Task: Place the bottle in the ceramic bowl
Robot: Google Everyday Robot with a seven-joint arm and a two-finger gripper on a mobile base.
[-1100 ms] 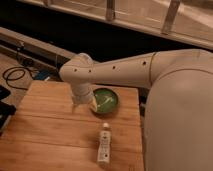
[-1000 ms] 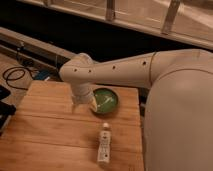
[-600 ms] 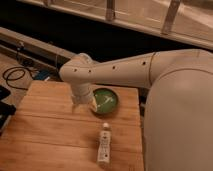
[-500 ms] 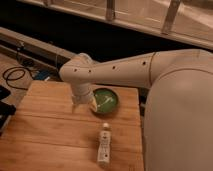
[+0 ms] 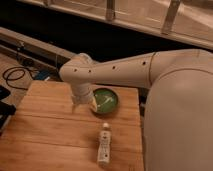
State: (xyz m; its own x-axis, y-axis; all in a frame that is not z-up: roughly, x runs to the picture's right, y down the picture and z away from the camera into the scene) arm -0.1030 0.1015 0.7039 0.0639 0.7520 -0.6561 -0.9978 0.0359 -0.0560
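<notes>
Hand (image 5: 84,103) hangs well above the counter (image 5: 40,134), at the left rim of the ceramic bowl (image 5: 106,100). How far open it is: cannot tell. Bottle (image 5: 103,148) lies flat in front of the bowl, apart from it and untouched. To do it well: descend over the bottle's middle, grip crosswise, lift level.

Reaches in from the right edge as a thick white arm (image 5: 131,71), running leftward across mid-frame to a rounded joint (image 5: 76,70) left of centre. Bends straight down there into a short wrist (image 5: 80,91). Ends in the gripper (image 5: 84,104), pointing downward, just left of the frame's centre.
</notes>
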